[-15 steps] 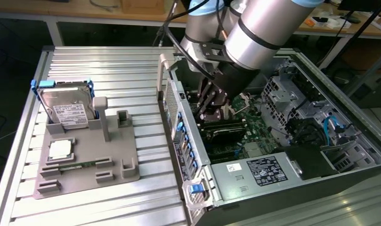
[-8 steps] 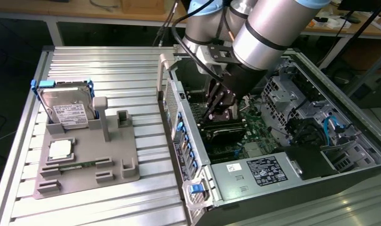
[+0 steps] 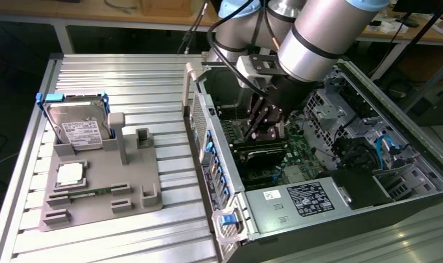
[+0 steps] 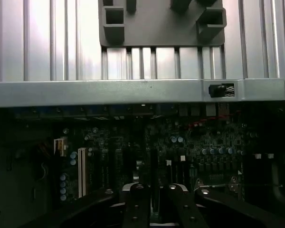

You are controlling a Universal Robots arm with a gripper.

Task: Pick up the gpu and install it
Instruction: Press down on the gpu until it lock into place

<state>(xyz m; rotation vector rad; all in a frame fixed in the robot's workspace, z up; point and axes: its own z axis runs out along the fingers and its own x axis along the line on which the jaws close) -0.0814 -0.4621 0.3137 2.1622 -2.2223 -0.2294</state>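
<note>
My gripper [image 3: 266, 131] reaches down inside the open computer case [image 3: 206, 137], low over the motherboard [image 3: 298, 145]. Its fingers stand close together, shut on the gpu [image 3: 262, 155], whose black cooler and green card edge sit just under the fingertips, down at the board. In the wrist view the two black fingers [image 4: 135, 206] flank a thin upright edge, with my gripper [image 4: 154, 206] over the dark motherboard [image 4: 190, 142] and its slots.
A grey fixture plate [image 3: 104, 189] lies on the slatted aluminium table at the exterior view's left. It holds a silver hard drive in a blue frame [image 3: 79, 129] and a narrow green memory stick [image 3: 86, 193]. Power supply [image 3: 301, 200] and drive cage [image 3: 331, 109] crowd the case.
</note>
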